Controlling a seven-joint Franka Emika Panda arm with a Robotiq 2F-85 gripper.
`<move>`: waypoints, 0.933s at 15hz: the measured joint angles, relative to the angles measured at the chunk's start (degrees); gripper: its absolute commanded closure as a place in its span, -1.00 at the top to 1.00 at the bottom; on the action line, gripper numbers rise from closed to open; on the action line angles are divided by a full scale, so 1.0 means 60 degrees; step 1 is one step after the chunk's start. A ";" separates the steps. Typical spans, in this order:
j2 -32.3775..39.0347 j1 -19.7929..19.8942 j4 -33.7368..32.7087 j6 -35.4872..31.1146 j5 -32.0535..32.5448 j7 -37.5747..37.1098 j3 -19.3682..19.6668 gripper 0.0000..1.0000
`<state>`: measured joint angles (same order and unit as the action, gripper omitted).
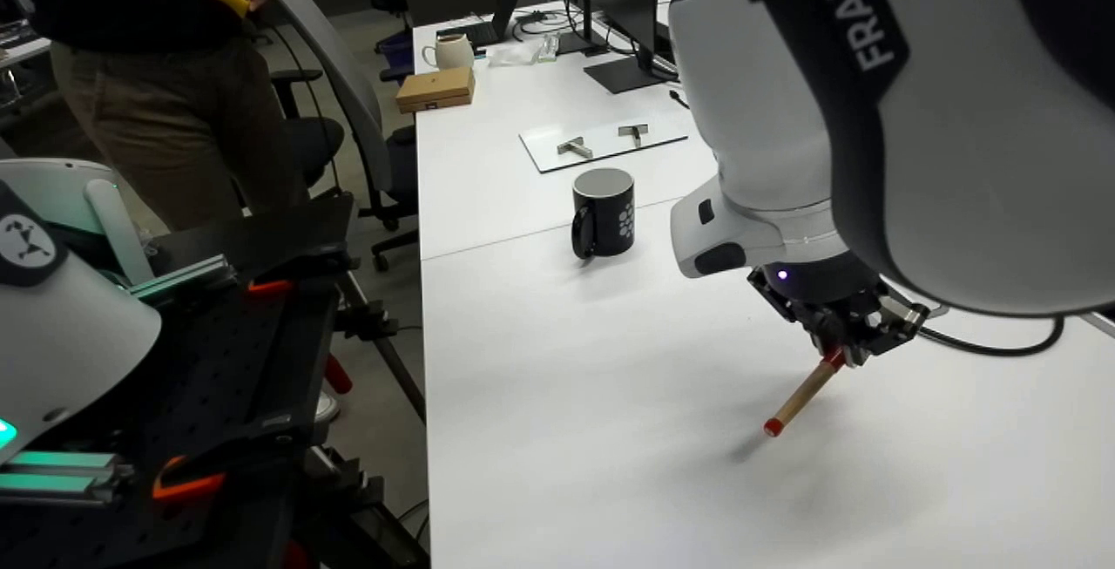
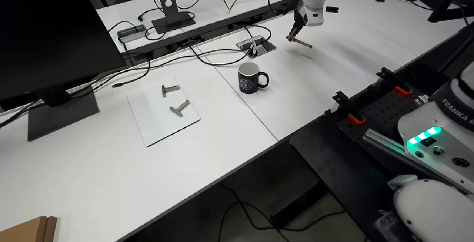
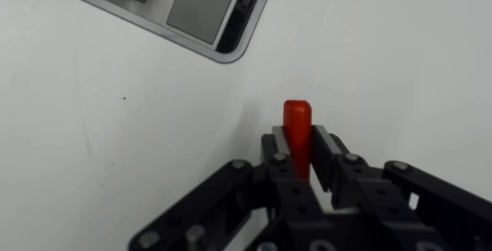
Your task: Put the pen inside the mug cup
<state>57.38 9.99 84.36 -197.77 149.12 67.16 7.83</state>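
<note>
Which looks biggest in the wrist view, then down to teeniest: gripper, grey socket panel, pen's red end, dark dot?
1. gripper, helped by being so close up
2. grey socket panel, cut off by the picture's edge
3. pen's red end
4. dark dot

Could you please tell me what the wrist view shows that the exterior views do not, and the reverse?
Only the wrist view clearly shows both finger pads, one on each side of the red end of the pen.

Only the exterior views show the pen's tan barrel, a recognisable black mug with its handle, and two T-shaped pieces on a white board.

All three share the gripper, closed on the pen, and the white tabletop.
</note>
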 measured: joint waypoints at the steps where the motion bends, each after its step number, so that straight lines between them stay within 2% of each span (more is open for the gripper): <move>1: -0.0100 -0.0023 0.0000 0.0017 -0.0001 -0.0067 -0.0024 -0.89; 4: -0.0398 -0.0003 0.0115 0.0232 -0.0011 -0.0158 -0.0258 -0.89; 6: -0.0625 0.0124 0.0357 0.0634 -0.0038 -0.0205 -0.0656 -0.89; 10: -0.1075 0.0732 0.1229 0.1883 -0.0064 -0.0523 -0.2084 -0.89; 14: -0.1459 0.1529 0.2412 0.3578 -0.0052 -0.0863 -0.3626 -0.89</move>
<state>48.62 19.17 98.83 -176.30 148.81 61.98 -13.93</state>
